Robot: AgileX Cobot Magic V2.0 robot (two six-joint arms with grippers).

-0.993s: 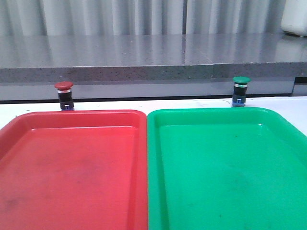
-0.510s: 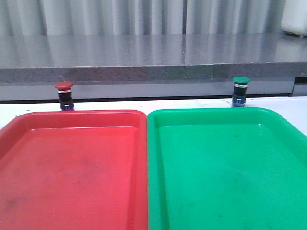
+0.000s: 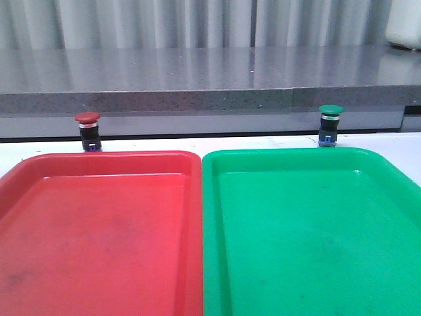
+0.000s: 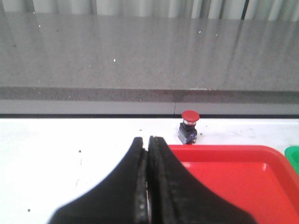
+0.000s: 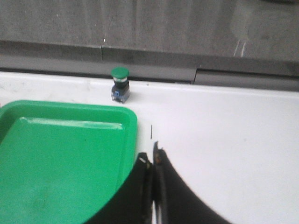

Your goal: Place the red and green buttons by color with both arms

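**Both claws pressed together, both buttons untouched: open first, then reach**

Left gripper [image 4: 148, 144]: fingers pressed together, nothing between them, hanging over bare white table [image 4: 70, 154] just off the outer corner of the red tray [image 4: 233, 177]. Right gripper [image 5: 153, 161]: same, tips closed on nothing, sitting by the outer edge of the green tray [image 5: 60, 158].

Red button [image 3: 87, 130] stands upright on the table just behind the red tray's far rim, near its outer corner. Green button [image 3: 330, 124] stands upright behind the green tray's far rim, right of its middle. Both trays look empty in the front view, so my read is nothing is placed yet.

What I'd do:
- Spread each claw wide before moving in; closed tips would just knock the button over.
- Come in forward and slightly inboard on each side.
- Grip the black body below the silver ring, not the domed cap; caps look slippery.
- Lift clear of the rim before pulling back over the matching tray.
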